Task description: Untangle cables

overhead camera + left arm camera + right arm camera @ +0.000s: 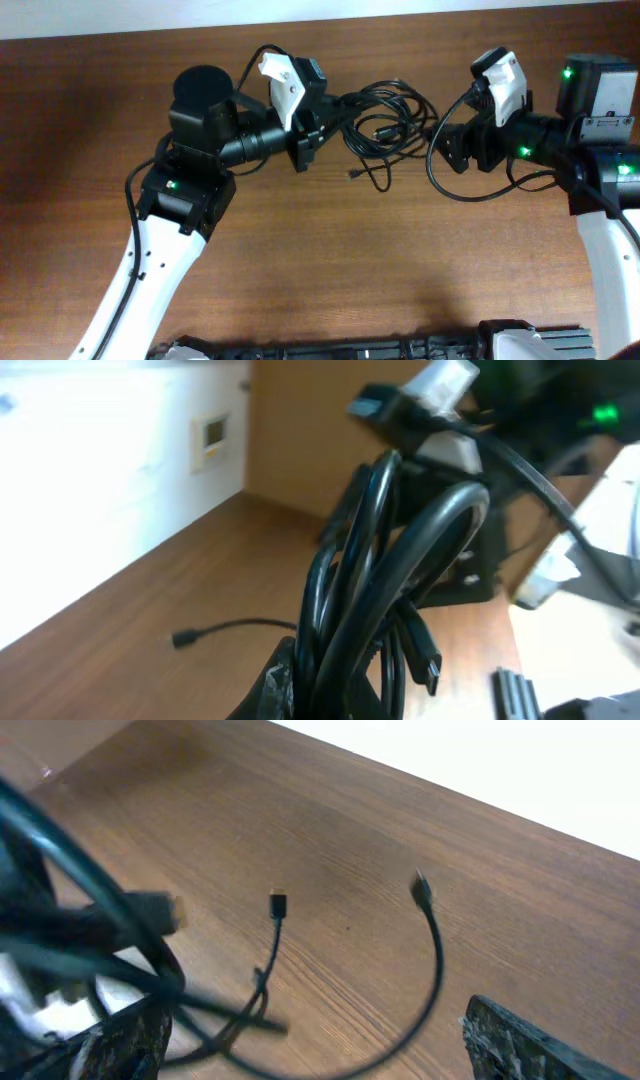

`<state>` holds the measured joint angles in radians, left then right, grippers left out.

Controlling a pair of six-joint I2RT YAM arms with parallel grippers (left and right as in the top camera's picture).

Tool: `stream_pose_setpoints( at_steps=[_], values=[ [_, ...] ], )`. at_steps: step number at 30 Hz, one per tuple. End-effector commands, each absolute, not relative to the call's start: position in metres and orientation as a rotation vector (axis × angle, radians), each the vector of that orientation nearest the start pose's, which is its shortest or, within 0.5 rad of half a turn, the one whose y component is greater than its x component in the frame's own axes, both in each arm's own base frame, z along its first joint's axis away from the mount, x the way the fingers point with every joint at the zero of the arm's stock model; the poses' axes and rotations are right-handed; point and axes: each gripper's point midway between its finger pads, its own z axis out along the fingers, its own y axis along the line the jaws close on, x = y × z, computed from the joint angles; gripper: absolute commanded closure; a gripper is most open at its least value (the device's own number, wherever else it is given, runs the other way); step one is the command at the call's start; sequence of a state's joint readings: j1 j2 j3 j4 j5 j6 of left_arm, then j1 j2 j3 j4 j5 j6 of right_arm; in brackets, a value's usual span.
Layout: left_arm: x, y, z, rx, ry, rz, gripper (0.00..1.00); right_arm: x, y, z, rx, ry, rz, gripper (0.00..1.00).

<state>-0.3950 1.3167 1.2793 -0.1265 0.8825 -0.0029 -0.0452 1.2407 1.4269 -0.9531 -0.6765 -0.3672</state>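
Cables (385, 125) in a tangled bundle at far centre of the wooden table (330, 270), between the two arms. Left gripper (318, 128) pinches the bundle's left side; in the left wrist view the strands rise straight out of its grip. Right gripper (447, 147) sits just right of the bundle, fingers (515, 1042) spread wide, holding nothing. Loose plug ends (278, 905) hang above the wood.

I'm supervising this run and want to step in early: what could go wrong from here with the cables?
1. The left fingers clamp several strands of the cables at once, so a pull may tighten the tangle.
2. The right fingers stand open near crossing strands and might close on more than one.
3. A loose plug could snag in a loop.
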Motion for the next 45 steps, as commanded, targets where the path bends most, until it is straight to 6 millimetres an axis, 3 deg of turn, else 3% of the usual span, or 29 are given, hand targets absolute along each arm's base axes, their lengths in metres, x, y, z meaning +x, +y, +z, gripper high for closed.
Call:
stream_pose_setpoints(
  at_steps=[1,7,11,17,24,27,30,36,40,45],
  values=[
    [0.263,-0.275,0.412,1.126,1.341,-1.193,1.0,0.321,0.09,0.325,-0.679,2.084,0.521,0.09],
    [0.24,-0.275,0.416,1.225,1.259,-1.286,1.0,0.353,0.057,0.319,-0.42,2.17,0.347,0.09],
    [0.24,-0.275,0.416,1.224,1.263,-1.288,1.0,0.367,0.029,0.313,-0.175,2.224,0.236,0.09],
    [0.24,-0.275,0.416,1.224,1.262,-1.288,1.0,0.365,-0.001,0.296,0.058,2.308,0.105,0.08],
    [0.249,-0.272,0.415,1.197,1.278,-1.253,1.0,0.357,0.0,0.288,0.057,2.354,0.116,0.08],
    [0.268,-0.26,0.41,1.124,1.352,-1.203,1.0,0.353,0.008,0.285,0.036,2.37,0.17,0.08],
    [0.293,-0.247,0.394,1.008,1.489,-1.125,1.0,0.349,0.029,0.295,-0.068,2.334,0.293,0.08],
    [0.294,-0.243,0.377,1.077,1.495,-1.032,1.0,0.332,0.074,0.321,-0.388,2.197,0.525,0.07],
    [0.296,-0.24,0.362,1.127,1.508,-0.941,1.0,0.307,0.111,0.342,-0.675,2.023,0.721,0.03],
    [0.294,-0.238,0.352,1.174,1.509,-0.899,1.0,0.283,0.134,0.359,-0.868,1.849,0.875,0.01]
  ],
)
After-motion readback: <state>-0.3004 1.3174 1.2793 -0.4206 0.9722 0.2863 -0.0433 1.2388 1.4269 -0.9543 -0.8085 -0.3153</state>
